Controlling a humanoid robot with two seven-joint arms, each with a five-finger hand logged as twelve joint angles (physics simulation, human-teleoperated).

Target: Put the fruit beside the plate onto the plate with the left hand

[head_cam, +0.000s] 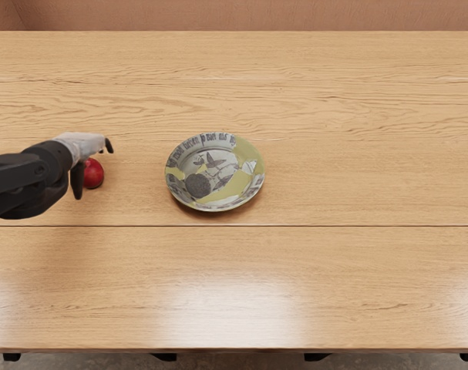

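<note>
Left of the plate (247, 153), well apart from it, the red fruit (95, 173) sits on the desk (311, 270). Your left hand (81, 148) hovers over it, fingers (108, 144) spread, nothing gripped yet. Small, round, likely light and firm (maybe slick), so wrap its widest part.

A small red fruit (94, 173) is sitting left of the plate (255, 176), apart from it, its left edge hiding behind the left hand (81, 153). The round, yellow-green, bird-patterned plate is lying flat, holding nothing.
</note>
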